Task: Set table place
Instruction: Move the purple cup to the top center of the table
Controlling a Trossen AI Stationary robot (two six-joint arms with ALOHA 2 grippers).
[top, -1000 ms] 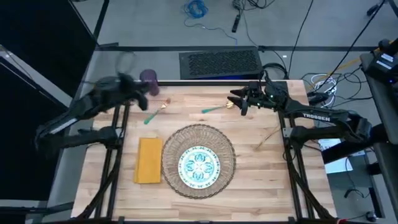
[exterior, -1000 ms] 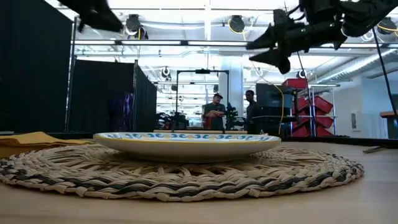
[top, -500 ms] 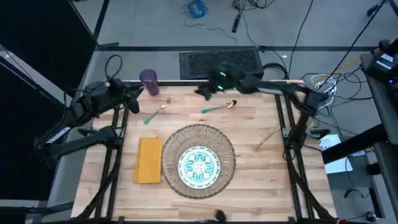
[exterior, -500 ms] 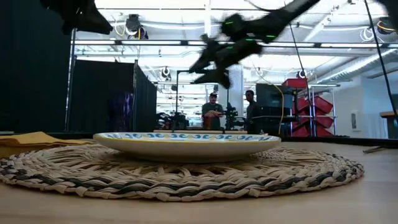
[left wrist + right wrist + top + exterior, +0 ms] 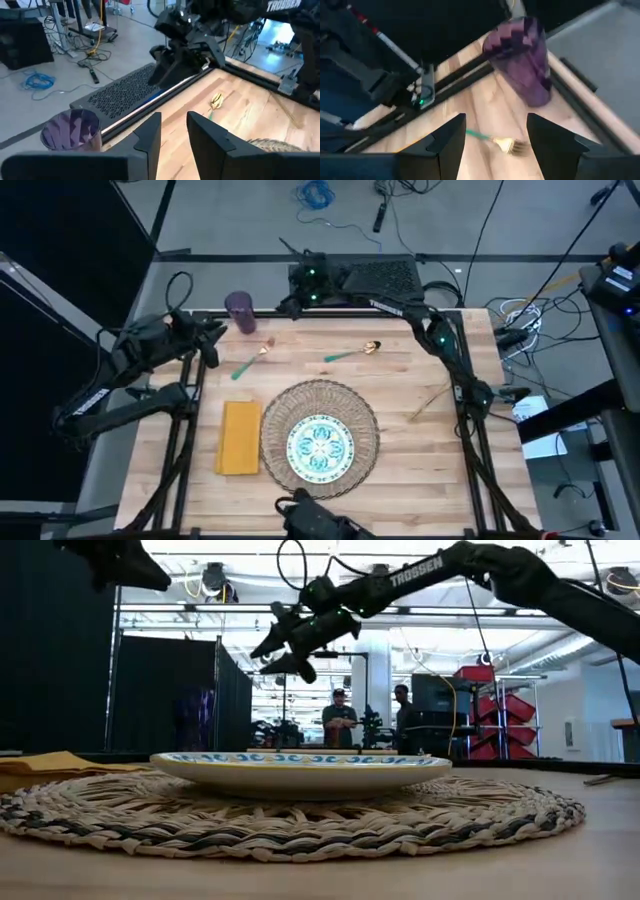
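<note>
Right gripper (image 5: pixel 290 302) has swung from spoon (image 5: pixel 352 352) toward purple cup (image 5: pixel 239 311) at surface's 11 o'clock, jaws spread, empty. Left gripper (image 5: pixel 213 338) waits nearby, jaws parted. Cup looks light, rigid, tippy; grip mid-wall.

From table height the napkin (image 5: pixel 45 764) is just a yellow sliver cut off at the picture's edge, and the mat (image 5: pixel 290 815) and plate (image 5: pixel 300 770) block the middle of the far side of the table (image 5: pixel 610 840). Cup (image 5: pixel 205 705) is a dim purple shape against the dark curtain there. Left gripper (image 5: pixel 125 560) runs off the top. In the right wrist view the cup and fork (image 5: pixel 502 144) are smeared. Overhead, a dark blob (image 5: pixel 315 515) covers the near edge of the table; can't tell what it is.
</note>
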